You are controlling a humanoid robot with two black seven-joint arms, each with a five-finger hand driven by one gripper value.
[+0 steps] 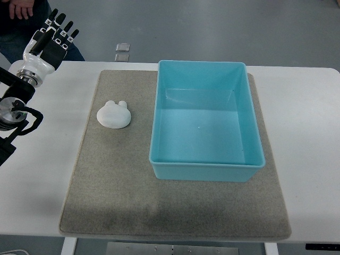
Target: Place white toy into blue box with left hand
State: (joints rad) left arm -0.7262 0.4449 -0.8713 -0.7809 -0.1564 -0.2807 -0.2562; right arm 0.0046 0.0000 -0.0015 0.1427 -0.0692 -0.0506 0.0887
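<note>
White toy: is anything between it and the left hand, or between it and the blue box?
Nothing visible blocks either path. The left hand hovers open at the table's far-left corner, with only bare table and mat before the white toy. Toy and blue box are apart; only the box's wall must be cleared.

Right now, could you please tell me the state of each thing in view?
white toy: lying on the mat, left of the box, untouched
blue box: empty, upright on the mat
left hand: fingers open, holding nothing, at the table's far left corner
mat: flat on the table
</note>
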